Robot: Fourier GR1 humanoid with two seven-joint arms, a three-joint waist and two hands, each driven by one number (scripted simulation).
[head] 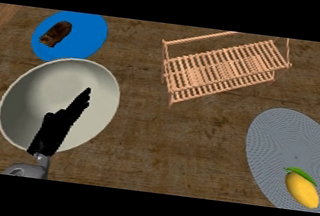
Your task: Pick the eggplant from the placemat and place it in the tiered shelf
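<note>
A: What shows of the robot's body?

B: Only one limb, on the left. The left hand (58,127) is plain black all over, matte, with no markings on it.

A: And its shape?

B: Long and narrow. The fingers (82,101) taper to slim tips, and a shorter black thumb sits beside them at the palm's edge. The palm is a blocky black slab.

A: Anything behind the hand?

B: Just below the palm, a grey wrist (41,160) begins, rounded and smooth, with a paler sheen. The grey forearm (21,170) follows it. No cables or screws can be made out.
</note>
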